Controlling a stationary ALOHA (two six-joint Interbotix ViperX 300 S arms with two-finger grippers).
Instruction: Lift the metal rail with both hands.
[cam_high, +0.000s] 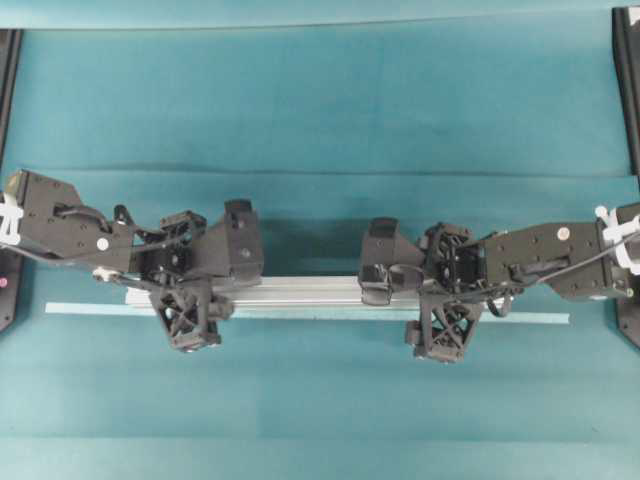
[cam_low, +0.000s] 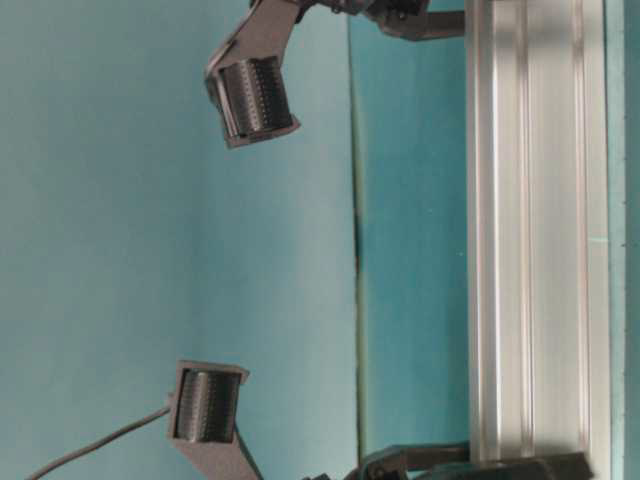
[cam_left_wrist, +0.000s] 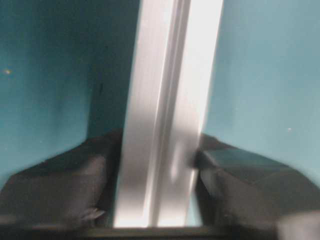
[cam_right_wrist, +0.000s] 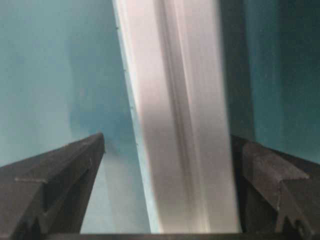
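Silvery grooved aluminium metal rail (cam_high: 300, 291) lies flat on the teal cloth-covered table (cam_high: 320, 90), running left to right between my two arms, with lengthwise channels and bright, slightly blurred faces in both wrist views. My left end effector (cam_left_wrist: 160, 175) straddles it near its left end, black fingers (cam_left_wrist: 55, 185) spread, one on each side; the right-hand one looks almost against the rail's edge, though blur hides whether it touches. My right end effector (cam_right_wrist: 165, 170) straddles the other end with its jaws wide apart and a clear teal gap on the left side, so it grips nothing. Just beside the rail on its near side lies a thin flat pale strip (cam_high: 540, 318), longer than the rail and poking out past both ends. Farther out, the table shows broad bare cloth above and below, bounded by black frames (cam_high: 628, 90) at the side edges.
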